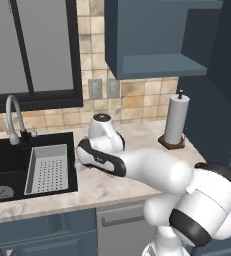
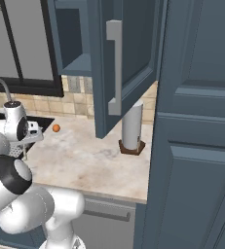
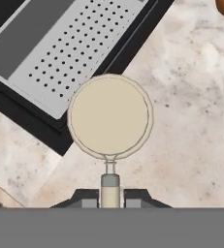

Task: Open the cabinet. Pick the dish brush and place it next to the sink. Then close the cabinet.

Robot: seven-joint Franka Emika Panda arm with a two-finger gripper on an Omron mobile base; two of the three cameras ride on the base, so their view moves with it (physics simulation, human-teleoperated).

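The dish brush [image 3: 110, 116] hangs from my gripper [image 3: 110, 198], which is shut on its tan stick handle. Its round cream head hovers over the marble counter [image 3: 181, 121], overlapping the black rim of the sink [image 3: 31, 121] beside the grey strainer tray [image 3: 70, 43]. In the right base view my gripper [image 2: 28, 141] points down at the sink's right edge. The sink [image 1: 7, 165] with its faucet [image 1: 12, 115] lies at the left. The cabinet [image 1: 157, 35] stands open, its door [image 2: 128, 63] swung out with the silver bar handle [image 2: 115, 68] facing me.
A small orange ball [image 2: 56, 128] rests on the counter behind the gripper. A paper towel roll [image 2: 132, 126] stands under the open door. A tall blue-grey panel [image 2: 196, 146] bounds the counter on the right. A dark window [image 1: 32, 50] is above the sink.
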